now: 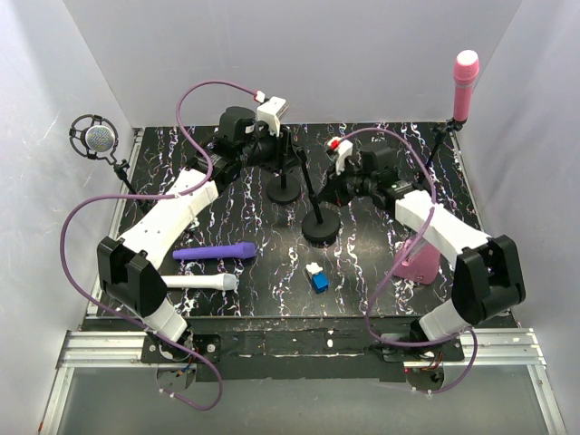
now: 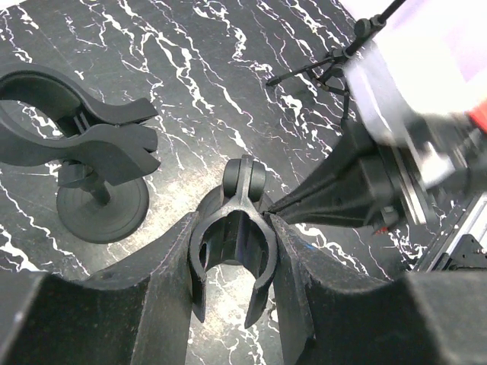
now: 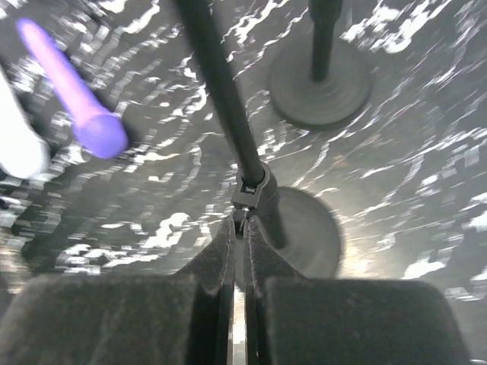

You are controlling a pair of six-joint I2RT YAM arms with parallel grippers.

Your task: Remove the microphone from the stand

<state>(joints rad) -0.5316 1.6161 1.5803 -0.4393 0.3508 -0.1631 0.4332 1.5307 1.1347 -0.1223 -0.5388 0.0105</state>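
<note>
A black microphone stand (image 1: 321, 227) stands mid-table. Its clip (image 2: 232, 247) is empty. My left gripper (image 1: 281, 148) is shut on that clip, a finger pressing each side (image 2: 232, 262). My right gripper (image 1: 323, 198) is shut on the stand's thin pole (image 3: 245, 215), partway up, well above the round base (image 3: 308, 228). A purple microphone (image 1: 216, 252) lies flat on the table left of the stand and apart from both grippers. It also shows in the right wrist view (image 3: 72, 87).
A second black stand (image 1: 284, 190) with an empty clip (image 2: 76, 137) is just behind. A white microphone (image 1: 199, 283), a small blue-and-white block (image 1: 317, 277) and a pink object (image 1: 417, 260) lie on the table. A pink microphone (image 1: 465, 82) stands back right, a silver one (image 1: 95, 138) back left.
</note>
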